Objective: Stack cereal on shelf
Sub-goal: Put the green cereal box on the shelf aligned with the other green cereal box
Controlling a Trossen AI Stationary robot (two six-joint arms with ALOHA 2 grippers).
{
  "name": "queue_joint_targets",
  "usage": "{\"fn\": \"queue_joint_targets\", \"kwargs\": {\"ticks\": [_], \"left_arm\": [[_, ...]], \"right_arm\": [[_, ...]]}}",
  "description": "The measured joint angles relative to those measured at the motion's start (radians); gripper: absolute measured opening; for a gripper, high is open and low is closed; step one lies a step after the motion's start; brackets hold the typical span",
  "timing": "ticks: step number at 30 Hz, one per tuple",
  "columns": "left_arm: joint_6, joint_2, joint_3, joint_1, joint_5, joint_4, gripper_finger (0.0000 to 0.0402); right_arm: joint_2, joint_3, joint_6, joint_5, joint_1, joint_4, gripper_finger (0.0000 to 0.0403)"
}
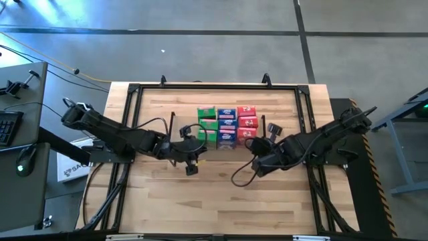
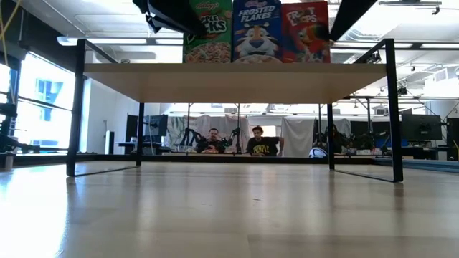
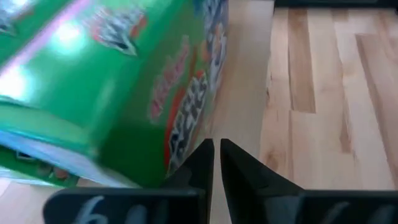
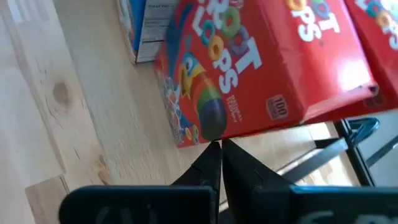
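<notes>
Now: cereal (image 1: 227,125) stacked in green, blue, red columns on shelf (image 1: 287,114); left gripper (image 3: 216,163) closed, empty, beside green box (image 3: 118,81); right gripper (image 4: 220,163) closed, empty, at red box (image 4: 261,68) corner

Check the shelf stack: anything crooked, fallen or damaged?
Nothing stands out. The cereal boxes sit in tidy green, blue and red columns on the shelf; none fallen or visibly crushed. Both tools, left and right, are shut beside them.
</notes>
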Motion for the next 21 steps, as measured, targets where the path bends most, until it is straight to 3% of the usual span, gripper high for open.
{"fn": "queue_joint_targets", "kwargs": {"ticks": [13, 21], "left_arm": [[0.025, -0.003, 0.0, 0.016, 0.036, 0.029, 0.0021], [0.042, -0.002, 0.0, 0.04, 0.038, 0.059, 0.0021]], "right_arm": [[0.0, 0.0, -0.035, -0.016, 0.0, -0.022, 0.0002], [0.0, 0.065, -0.034, -0.047, 0.063, -0.039, 0.0002]]}}
